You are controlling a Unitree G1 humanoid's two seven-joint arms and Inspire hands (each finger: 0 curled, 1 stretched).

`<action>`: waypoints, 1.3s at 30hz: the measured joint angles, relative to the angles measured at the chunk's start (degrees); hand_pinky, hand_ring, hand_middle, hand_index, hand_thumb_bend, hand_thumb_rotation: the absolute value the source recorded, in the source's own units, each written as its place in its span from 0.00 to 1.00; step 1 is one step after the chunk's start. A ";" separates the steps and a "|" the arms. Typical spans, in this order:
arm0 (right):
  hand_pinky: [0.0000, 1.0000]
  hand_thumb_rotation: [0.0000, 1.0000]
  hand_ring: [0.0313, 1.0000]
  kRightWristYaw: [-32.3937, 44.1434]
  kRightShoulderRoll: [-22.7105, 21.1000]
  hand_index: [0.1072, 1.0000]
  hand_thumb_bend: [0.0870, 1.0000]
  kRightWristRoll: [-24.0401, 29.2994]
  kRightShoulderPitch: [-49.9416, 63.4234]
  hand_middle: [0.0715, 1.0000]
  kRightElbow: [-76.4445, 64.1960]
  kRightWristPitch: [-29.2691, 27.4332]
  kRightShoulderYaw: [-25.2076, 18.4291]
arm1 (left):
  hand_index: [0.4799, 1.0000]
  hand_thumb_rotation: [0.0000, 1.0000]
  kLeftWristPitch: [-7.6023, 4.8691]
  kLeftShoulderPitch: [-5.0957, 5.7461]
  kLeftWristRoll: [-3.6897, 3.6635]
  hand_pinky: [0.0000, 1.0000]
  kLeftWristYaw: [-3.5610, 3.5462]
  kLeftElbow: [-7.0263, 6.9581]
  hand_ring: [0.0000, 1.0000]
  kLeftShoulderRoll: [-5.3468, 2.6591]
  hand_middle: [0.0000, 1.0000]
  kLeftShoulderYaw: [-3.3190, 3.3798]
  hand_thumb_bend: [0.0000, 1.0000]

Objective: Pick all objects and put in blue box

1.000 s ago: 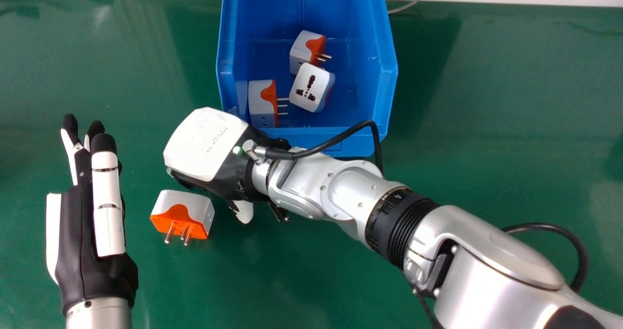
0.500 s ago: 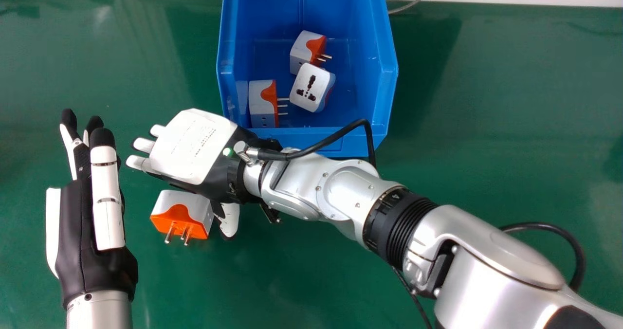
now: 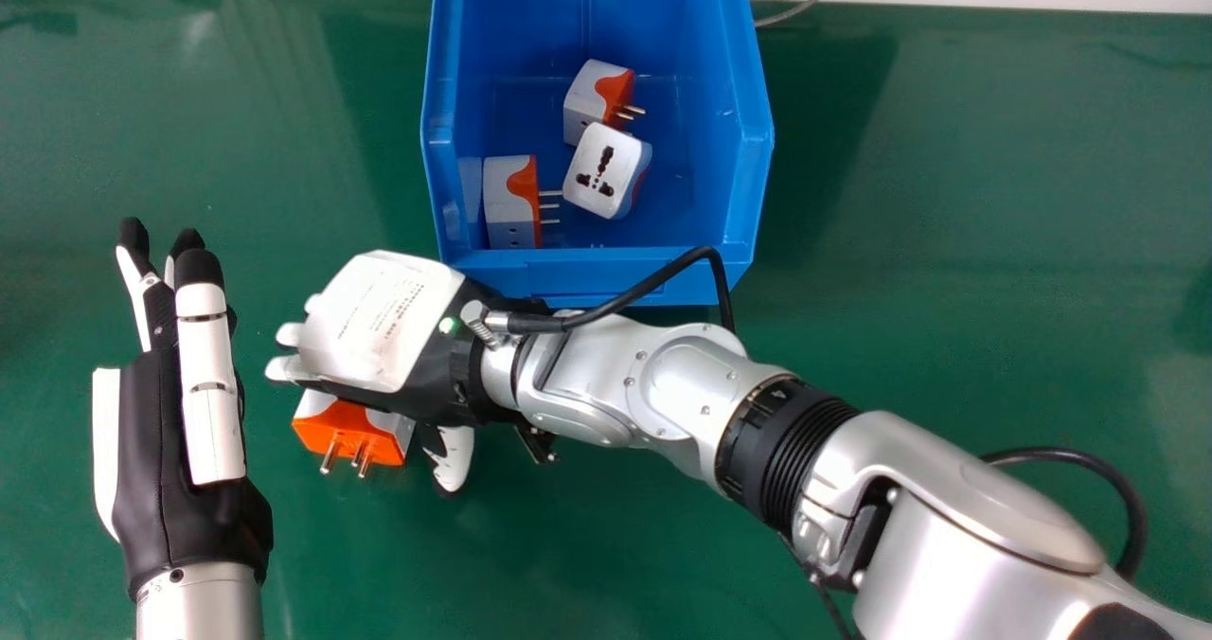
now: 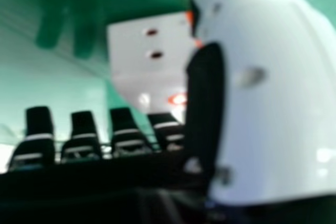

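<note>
Blue box (image 3: 606, 278): holds three adapters (image 3: 592, 168). Before box: fourth adapter (image 3: 346, 424), beneath open right hand (image 3: 379, 323); farther left, open left hand (image 3: 151, 460).

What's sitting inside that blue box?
Three white-and-orange plug adapters lie in the blue box. The middle one covers part of the one behind it; its own underside is hidden.
</note>
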 measured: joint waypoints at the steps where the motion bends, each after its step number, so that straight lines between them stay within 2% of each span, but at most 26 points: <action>1: 0.82 0.20 0.89 0.07 0.00 0.85 0.64 0.05 0.07 0.89 -0.01 -0.39 -0.04 | 0.96 1.00 0.00 0.02 0.01 1.00 0.00 -0.06 1.00 -0.03 0.99 -0.11 0.43; 8: 0.78 0.19 0.85 0.36 -0.06 0.81 0.66 0.39 0.50 0.86 -0.31 -1.54 -0.68 | 0.98 1.00 0.01 0.41 0.17 1.00 0.00 -0.70 1.00 -0.07 1.00 -0.32 0.43; 11: 0.77 0.18 0.82 0.99 0.09 0.73 0.66 0.81 0.51 0.80 -0.19 -1.75 -1.18 | 0.96 1.00 0.01 0.42 0.29 1.00 0.21 -0.72 1.00 -0.08 1.00 -0.34 0.44; 12: 0.73 0.19 0.77 1.32 0.24 0.69 0.65 1.26 0.52 0.75 0.07 -1.93 -1.43 | 0.94 1.00 0.01 0.42 0.26 1.00 0.28 -0.72 1.00 -0.12 0.99 -0.36 0.43; 13: 0.64 0.16 0.68 1.35 0.31 0.64 0.66 1.47 0.52 0.67 0.45 -2.16 -1.58 | 0.94 1.00 0.01 0.42 0.25 1.00 0.38 -0.73 1.00 -0.18 0.99 -0.41 0.43; 14: 0.57 0.15 0.62 1.23 0.31 0.56 0.59 1.63 0.52 0.62 0.75 -2.27 -1.77 | 0.94 1.00 0.01 0.43 0.26 1.00 0.47 -0.75 1.00 -0.26 0.99 -0.54 0.43; 15: 0.48 0.10 0.53 1.01 0.32 0.50 0.54 1.79 0.52 0.53 1.01 -2.25 -1.86 | 0.94 1.00 0.01 0.43 0.26 1.00 0.53 -0.79 1.00 -0.35 0.99 -0.65 0.42; 16: 0.43 0.05 0.48 0.41 0.34 0.47 0.51 2.21 0.52 0.48 1.25 -2.16 -2.05 | 0.94 1.00 0.01 0.42 0.23 1.00 0.58 -0.84 1.00 -0.43 0.99 -0.70 0.42; 17: 0.40 0.02 0.45 0.07 0.36 0.46 0.50 2.52 0.52 0.45 1.48 -2.13 -2.29 | 0.94 1.00 0.01 0.42 0.21 1.00 0.61 -0.91 1.00 -0.48 0.99 -0.77 0.42; 20: 0.21 0.00 0.26 1.00 0.45 0.44 0.48 4.06 0.53 0.43 2.44 -1.08 -3.26 | 0.95 1.00 0.02 0.42 0.19 1.00 0.63 -1.06 1.00 -0.54 0.99 -1.09 0.43; 21: 0.18 0.00 0.22 1.75 0.46 0.43 0.48 4.86 0.52 0.43 2.68 -0.71 -3.73 | 0.96 1.00 0.02 0.45 0.26 1.00 0.65 -1.14 1.00 -0.53 0.99 -1.11 0.43; 22: 0.17 0.00 0.22 2.07 0.46 0.43 0.48 5.25 0.52 0.43 2.85 -0.65 -4.06 | 0.96 1.00 0.02 0.48 0.28 1.00 0.72 -1.18 1.00 -0.52 0.99 -1.12 0.43; 23: 0.22 0.00 0.28 1.96 0.45 0.52 0.50 5.53 0.52 0.44 2.91 -0.68 -4.18 | 0.96 1.00 0.08 0.48 0.29 1.00 0.82 -1.25 1.00 -0.52 0.99 -1.15 0.44; 24: 0.30 0.00 0.39 1.89 0.45 0.66 0.51 5.84 0.54 0.44 2.99 -0.70 -4.38 | 0.96 1.00 0.12 0.48 0.30 1.00 0.86 -1.30 1.00 -0.52 1.00 -1.17 0.44; 26: 0.23 0.00 0.29 1.88 0.43 0.74 0.51 6.55 0.55 0.44 3.24 -0.78 -4.74 | 0.96 1.00 0.13 0.52 0.34 1.00 0.91 -1.32 1.00 -0.52 0.99 -1.17 0.44; 28: 0.21 0.00 0.27 1.86 0.42 0.68 0.51 6.68 0.55 0.44 3.23 -1.00 -4.75 | 0.96 1.00 0.14 0.48 0.47 1.00 0.93 -1.32 1.00 -0.48 0.99 -1.17 0.43; 29: 0.21 0.00 0.26 1.87 0.42 0.69 0.51 6.76 0.55 0.43 3.25 -1.16 -4.77 | 0.96 1.00 0.15 0.48 0.47 1.00 0.92 -1.32 1.00 -0.47 0.99 -1.18 0.43; 30: 0.25 0.00 0.32 1.77 0.42 0.72 0.51 6.88 0.55 0.44 3.41 -1.23 -4.86 | 0.95 1.00 0.22 0.47 0.44 1.00 0.90 -1.32 1.00 -0.47 0.99 -1.18 0.43; 31: 0.23 0.00 0.30 1.74 0.42 0.67 0.51 6.99 0.55 0.44 3.50 -1.42 -5.01 | 0.96 1.00 0.26 0.48 0.39 1.00 0.86 -1.32 1.00 -0.43 0.99 -1.16 0.43; 33: 0.23 0.00 0.30 1.95 0.42 0.67 0.51 7.44 0.54 0.44 3.83 -1.46 -5.27 | 0.95 1.00 0.26 0.47 0.29 1.00 0.83 -1.31 1.00 -0.25 0.99 -1.09 0.44; 34: 0.24 0.00 0.32 2.01 0.42 0.70 0.51 7.66 0.54 0.44 4.01 -1.47 -5.41 | 0.95 1.00 0.28 0.45 0.29 1.00 0.84 -1.31 1.00 -0.14 0.99 -1.09 0.44; 36: 0.31 0.00 0.43 2.33 0.46 0.82 0.50 9.27 0.55 0.45 4.93 -1.90 -6.66 | 0.95 1.00 0.41 0.38 0.27 1.00 0.86 -1.31 1.00 0.00 0.99 -1.06 0.44; 39: 0.20 0.00 0.27 2.52 0.43 0.64 0.52 9.16 0.54 0.43 5.01 -1.86 -6.70 | 0.96 1.00 0.48 0.28 0.25 1.00 0.89 -1.29 1.00 0.10 0.99 -0.77 0.43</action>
